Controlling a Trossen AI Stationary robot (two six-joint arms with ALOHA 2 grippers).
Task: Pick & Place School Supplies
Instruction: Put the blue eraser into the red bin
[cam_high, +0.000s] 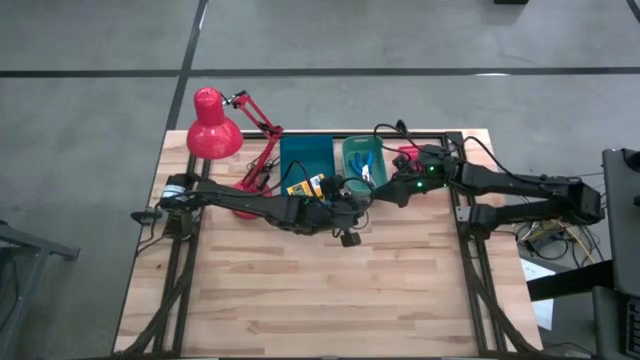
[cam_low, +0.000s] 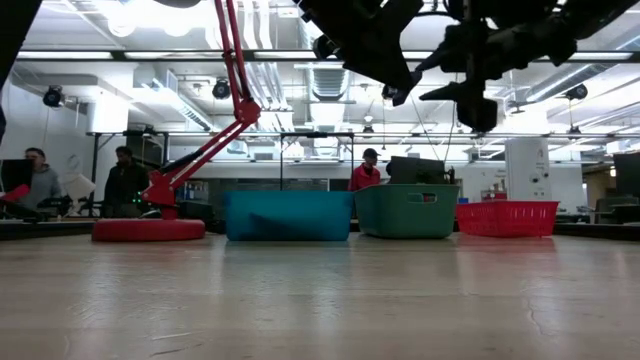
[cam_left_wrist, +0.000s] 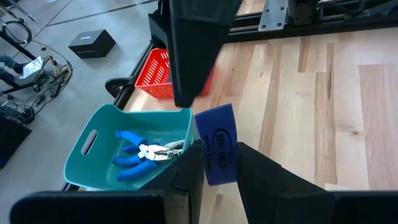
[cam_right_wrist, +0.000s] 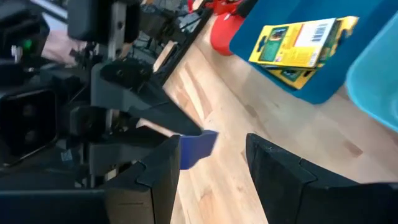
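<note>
Two grippers meet above the middle of the wooden table (cam_high: 330, 290), just in front of the bins along its far edge. The left gripper (cam_left_wrist: 214, 165) pinches a small flat blue-purple eraser-like block with printed lettering (cam_left_wrist: 217, 144) between its dark fingers, lifted clear of the wood. The right gripper (cam_right_wrist: 211, 158) faces it with fingers partly open, the same block (cam_right_wrist: 198, 148) showing in the gap ahead of them, seemingly not yet touched.

This looks like a hand-over in mid-air. My judgement: if the left fingers loosen before the right ones have pressed onto the block, it will drop to the table; a grip on its edge only could twist it loose, and the fingertips could knock together.

Behind the grippers, the deep blue rectangular plastic bin (cam_right_wrist: 348, 68) holds yellow-and-green crayon boxes (cam_right_wrist: 298, 43); the teal plastic bin with a handle slot (cam_left_wrist: 93, 146) holds blue-handled metal tools (cam_left_wrist: 140, 155); a red mesh basket (cam_left_wrist: 155, 78) stands beside it. A red desk lamp (cam_high: 215, 130) stands at the far left corner.

Beyond the pale, bare planks lies a lit workshop with ceiling pipes, desks and several people (cam_low: 125, 180).
</note>
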